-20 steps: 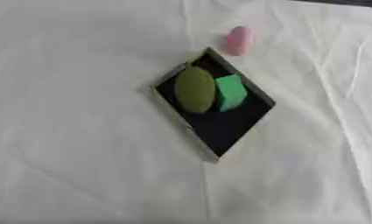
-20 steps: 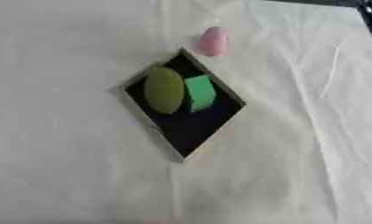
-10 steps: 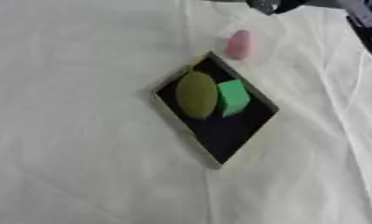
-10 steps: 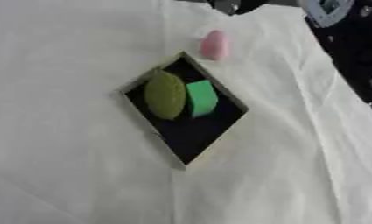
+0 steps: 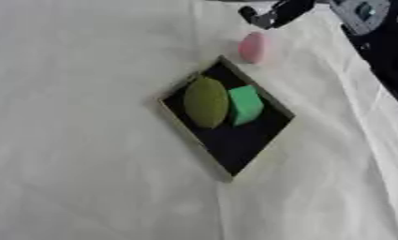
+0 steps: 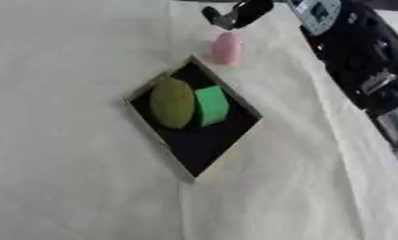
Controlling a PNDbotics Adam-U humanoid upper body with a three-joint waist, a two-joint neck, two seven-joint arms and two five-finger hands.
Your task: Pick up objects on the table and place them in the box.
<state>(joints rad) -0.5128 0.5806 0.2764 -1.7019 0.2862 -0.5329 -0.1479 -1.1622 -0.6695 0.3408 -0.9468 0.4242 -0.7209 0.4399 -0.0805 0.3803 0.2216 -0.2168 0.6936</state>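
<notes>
**Pink object lying beside the box, right hand above it**

Pink object [image 5: 253, 47], small and rounded, is being seen on the white cloth [image 5: 79, 117], just beyond the far corner of the box [image 6: 174, 159]; whether it is touching the box rim cannot be told. The box, a shallow black-lined tray with a pale rim, is being shown turned cornerwise on the cloth, like a diamond. Two things are being held in its far half: an olive-green oval [image 5: 205, 102] toward the left, and a bright green block [image 5: 245, 104] right beside it, the two seeming to touch. The near half of the box's dark floor is being left bare.

The right hand [image 6: 237, 13] is being shown at the top edge, just beyond the pink object and apart from it, with nothing seen in its grasp. Only a long dark finger and part of the hand's body are being caught in view, so whether the fingers are spread or curled cannot be told. The black right arm [image 6: 357, 61], with its grey panel, is being seen running down the right side of both views. The left hand is not being shown in either view.
</notes>
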